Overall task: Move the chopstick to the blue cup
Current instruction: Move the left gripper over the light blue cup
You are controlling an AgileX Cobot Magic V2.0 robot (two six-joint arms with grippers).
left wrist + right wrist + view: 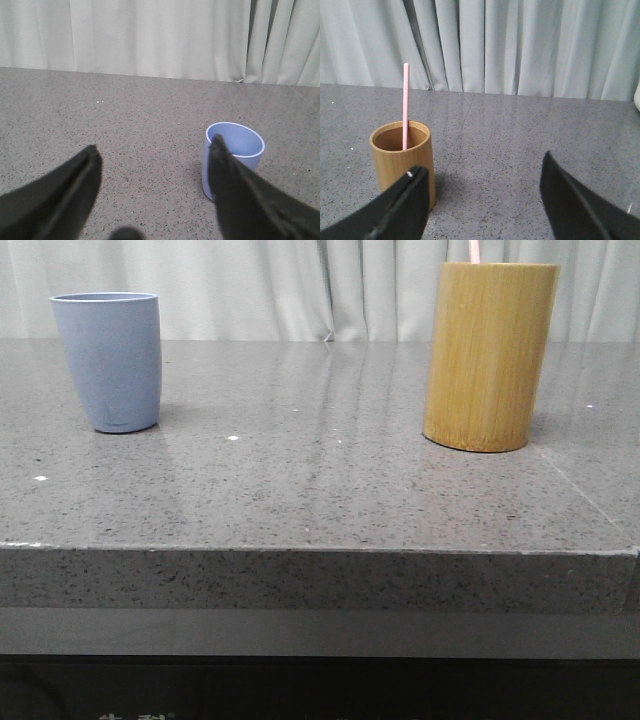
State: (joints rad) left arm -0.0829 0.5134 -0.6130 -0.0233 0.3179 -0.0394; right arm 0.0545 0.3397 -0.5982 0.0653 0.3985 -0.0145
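— So, where do things stand?

— On the grey table [320, 490], the bamboo holder [489, 355] stands to the right with the chopstick [405, 105] upright inside it; the blue cup [109, 360] is well apart on the left, empty. Left gripper [155, 192] and right gripper [482, 200] both gape wide, holding nothing.

— Risks?

— I'd judge that a pinch on so thin a stick could slip, or an off-line approach could nudge the holder over.

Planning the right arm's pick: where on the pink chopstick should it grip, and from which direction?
Grip the chopstick on the bare stretch above the bamboo holder's rim, coming in from the side with the open right tool straddling it. It stands nearly upright against the inner wall, its lower part hidden inside, so it probably has to lift straight up.
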